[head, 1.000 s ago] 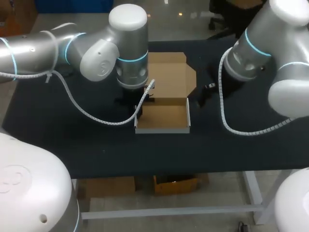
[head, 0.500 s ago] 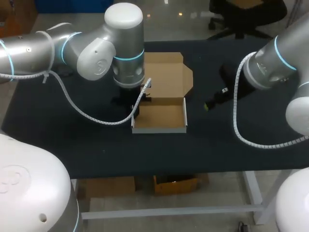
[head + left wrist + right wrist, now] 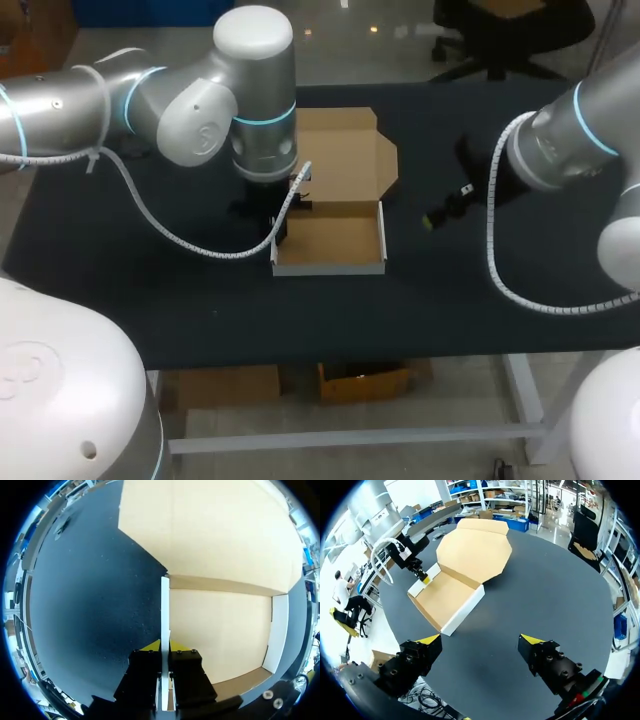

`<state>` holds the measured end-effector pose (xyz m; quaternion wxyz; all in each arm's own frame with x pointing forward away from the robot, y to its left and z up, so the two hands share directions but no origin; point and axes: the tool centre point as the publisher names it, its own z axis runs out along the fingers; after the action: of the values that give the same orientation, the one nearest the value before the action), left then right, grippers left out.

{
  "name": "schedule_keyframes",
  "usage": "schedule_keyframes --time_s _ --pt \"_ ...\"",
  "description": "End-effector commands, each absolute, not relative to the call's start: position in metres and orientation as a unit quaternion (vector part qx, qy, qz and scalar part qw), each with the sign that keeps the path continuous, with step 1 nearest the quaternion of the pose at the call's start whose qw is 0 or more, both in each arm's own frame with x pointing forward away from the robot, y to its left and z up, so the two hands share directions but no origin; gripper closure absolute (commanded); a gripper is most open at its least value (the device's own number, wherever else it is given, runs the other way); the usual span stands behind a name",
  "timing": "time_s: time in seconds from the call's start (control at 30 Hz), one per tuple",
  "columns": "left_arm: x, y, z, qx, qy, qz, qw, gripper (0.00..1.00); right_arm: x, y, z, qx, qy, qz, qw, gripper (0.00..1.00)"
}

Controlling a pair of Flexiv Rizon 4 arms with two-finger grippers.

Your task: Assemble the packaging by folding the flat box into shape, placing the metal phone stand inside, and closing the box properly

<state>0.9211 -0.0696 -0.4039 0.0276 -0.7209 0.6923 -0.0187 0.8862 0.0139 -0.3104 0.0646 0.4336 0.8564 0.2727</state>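
The cardboard box (image 3: pixel 330 243) lies on the black table as an open tray with white outer walls, its lid (image 3: pixel 340 155) flat behind it. My left gripper (image 3: pixel 284 222) is at the tray's left wall. In the left wrist view this gripper (image 3: pixel 165 647) is shut on that upright white wall (image 3: pixel 165 605), with the tray floor (image 3: pixel 220 630) beside it. My right gripper (image 3: pixel 447 205) hangs open over bare table, right of the box and apart from it. From the right wrist, this gripper (image 3: pixel 480 640) faces the box (image 3: pixel 447 597) with nothing between its fingers. The metal phone stand shows on the table, behind and left of the box.
The left arm's white spiral cable (image 3: pixel 200 243) hangs in the air above the table (image 3: pixel 150 300) just left of the tray's front corner. Bare black table lies in front of the box and to its right.
My right arm has swung a little to the right, but its gripper has hardly moved. The left arm and the box it holds have shifted slightly left.
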Motion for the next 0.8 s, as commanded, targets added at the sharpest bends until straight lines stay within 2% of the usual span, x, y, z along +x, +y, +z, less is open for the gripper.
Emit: schedule_keyframes --time_s 0.03,0.43,0.8 --pt "0.921 -0.069 -0.405 -0.721 0.692 -0.017 0.029 1.0 0.88 -0.001 -0.301 0.402 0.869 0.282 0.063 0.0" --pt "0.92 -0.064 -0.405 -0.718 0.694 -0.032 0.042 1.0 0.86 -0.041 -0.286 0.323 0.886 0.327 0.068 0.0" --pt "0.919 -0.067 -0.402 -0.719 0.688 0.005 0.1 1.0 0.843 -0.048 -0.276 0.259 0.904 0.328 0.094 0.0"
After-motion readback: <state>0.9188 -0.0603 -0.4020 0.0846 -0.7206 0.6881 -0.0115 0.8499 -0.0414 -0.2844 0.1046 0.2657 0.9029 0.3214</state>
